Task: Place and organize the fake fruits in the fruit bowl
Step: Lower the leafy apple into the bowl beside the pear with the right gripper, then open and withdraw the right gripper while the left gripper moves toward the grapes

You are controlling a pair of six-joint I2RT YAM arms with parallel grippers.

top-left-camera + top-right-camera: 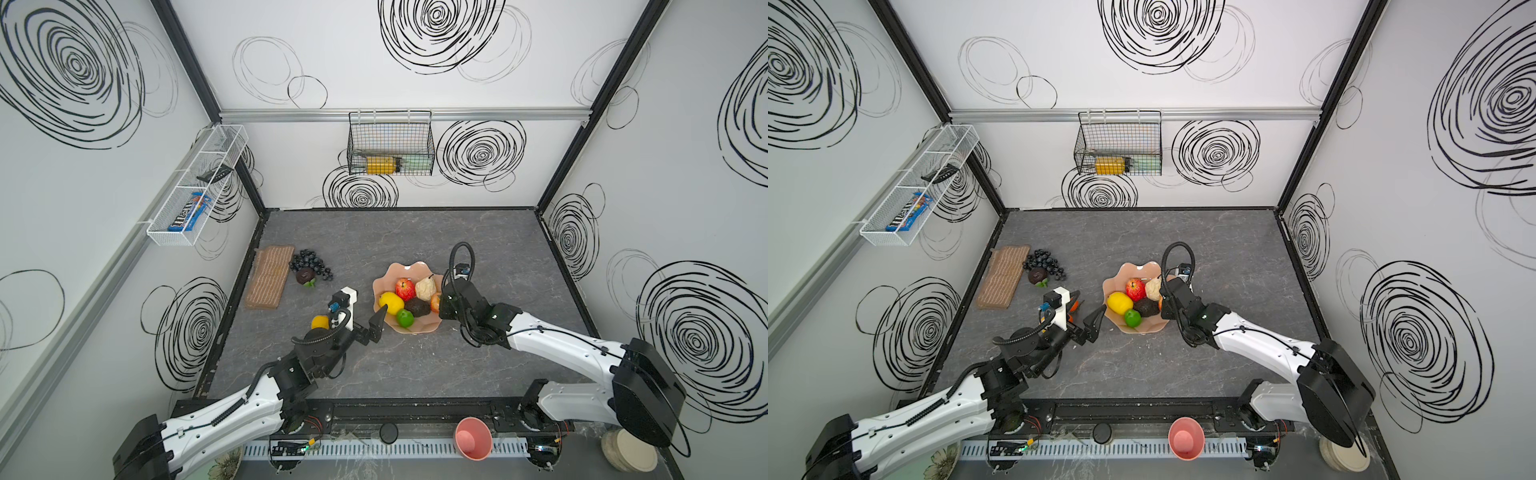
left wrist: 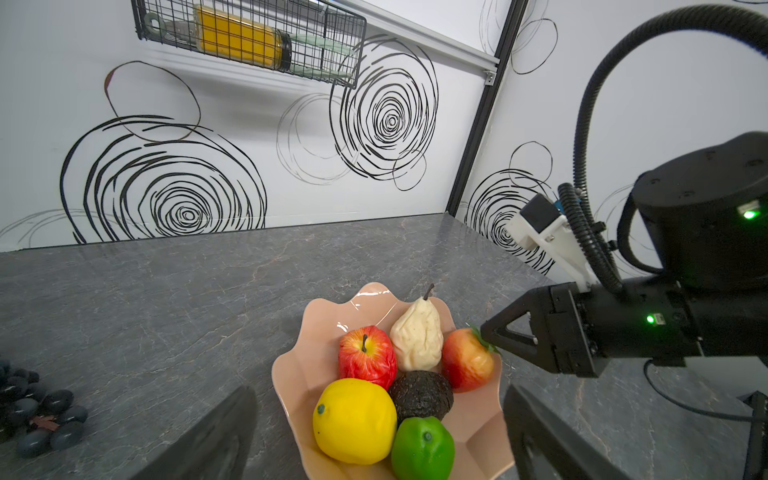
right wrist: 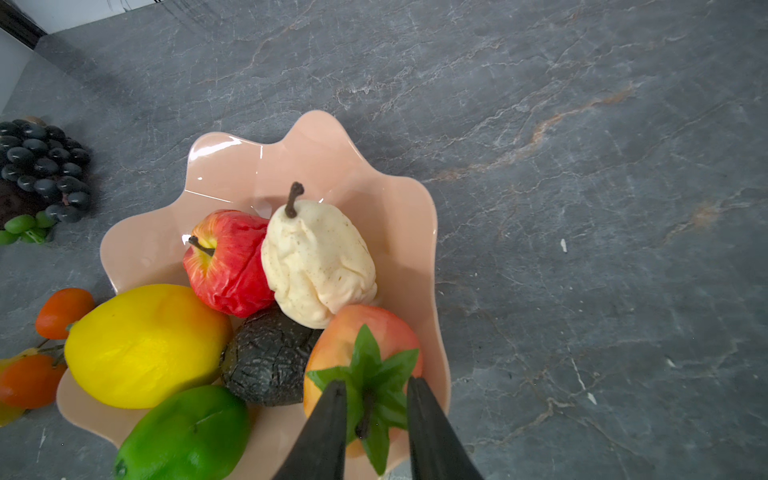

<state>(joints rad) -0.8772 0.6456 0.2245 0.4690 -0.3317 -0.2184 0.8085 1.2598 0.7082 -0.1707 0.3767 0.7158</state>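
Fingers (image 3: 328, 419) on the right gripper (image 3: 376, 382) stand apart now, one each side of the dark stalk of the leaf-topped red fruit (image 3: 357, 336), gripping nothing, with green leaves poking up between them. That fruit sits inside the fruit bowl (image 3: 232, 166), right against the rim, leaning on the pear (image 3: 320, 266) and the avocado (image 3: 270, 357). Risk number one, as I read it: a leaf catches on a finger when the arm lifts away, and the fruit gets tugged over that low wavy edge onto the table (image 3: 582, 208). Across the bowl, the left gripper (image 1: 380, 324) hangs with its fingers spread wide and empty, well above the rim where the lemon (image 1: 391, 302) and lime (image 1: 404, 318) sit. A careless dip there could shove the shallow bowl or roll the lime out. Everything is crowded together across the near half and the far half, so the pile looks tippy. Waiting outside are the grape bunch (image 1: 311, 264), well apart on the left, and small oranges (image 3: 62, 311) near the left arm. The grapes are bulky; dropped on top, they could knock the apple (image 3: 228, 262) loose. Both arms flank one bowl, so reaching in together invites a clash.
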